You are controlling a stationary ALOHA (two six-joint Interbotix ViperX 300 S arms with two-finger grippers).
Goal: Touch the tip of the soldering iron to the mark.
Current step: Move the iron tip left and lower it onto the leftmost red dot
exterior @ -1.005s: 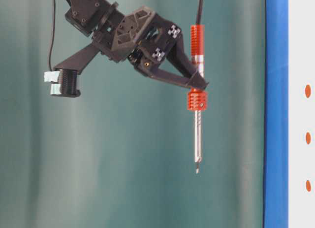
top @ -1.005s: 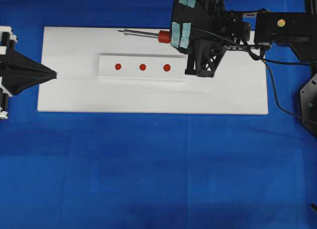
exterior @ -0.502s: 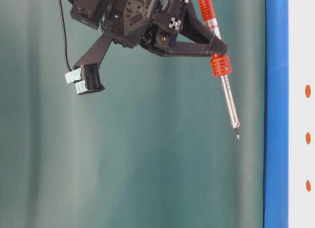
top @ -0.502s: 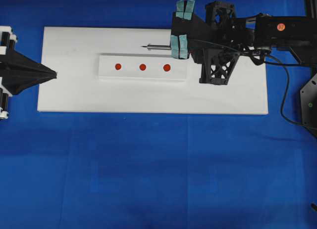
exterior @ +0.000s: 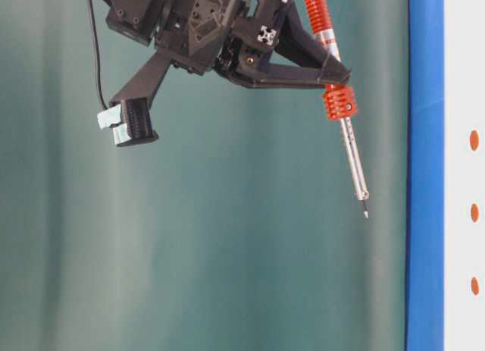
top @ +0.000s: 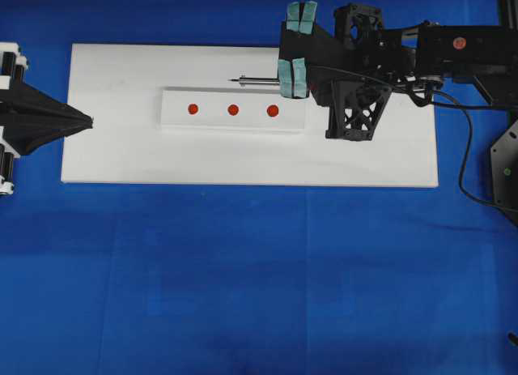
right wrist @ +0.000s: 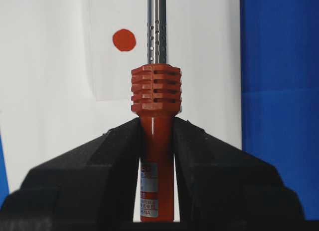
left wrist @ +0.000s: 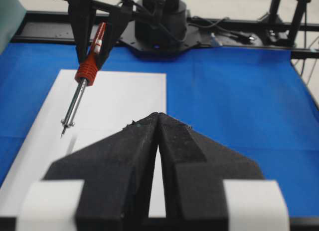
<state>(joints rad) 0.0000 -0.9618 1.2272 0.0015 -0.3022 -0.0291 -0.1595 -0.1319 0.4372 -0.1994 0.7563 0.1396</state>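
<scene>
Pinching the red-orange handle of the soldering iron [right wrist: 157, 156] between the two black fingers [right wrist: 94, 186] of the right gripper [right wrist: 157, 136], just behind the ribbed collar, with the labelled part of the handle running back between the pads. Jutting forward out of the fingers, the perforated silver shaft [right wrist: 156, 26], leaving the top edge of the right wrist view so that its end cannot be seen there. Lying ahead of the fingers and a little to the left of the shaft, one red mark [right wrist: 124, 40] on a white strip [top: 233, 110], the nearest of three dots in a row on it. Hanging clear of the surface, the tip [exterior: 365, 213], the iron tilted toward the white board [top: 121, 156] in the table-level view, cord end up, with open air between the point and the board. Showing beyond the teal-padded fingers in the overhead view, only the shaft, its end just past the far edge of the strip and not over any dot. Resting well away at the opposite end of the board, over the blue table [top: 243, 294], the left gripper [left wrist: 158, 116], its fingers [left wrist: 189, 156] pressed together to a point and gripping nothing.
</scene>
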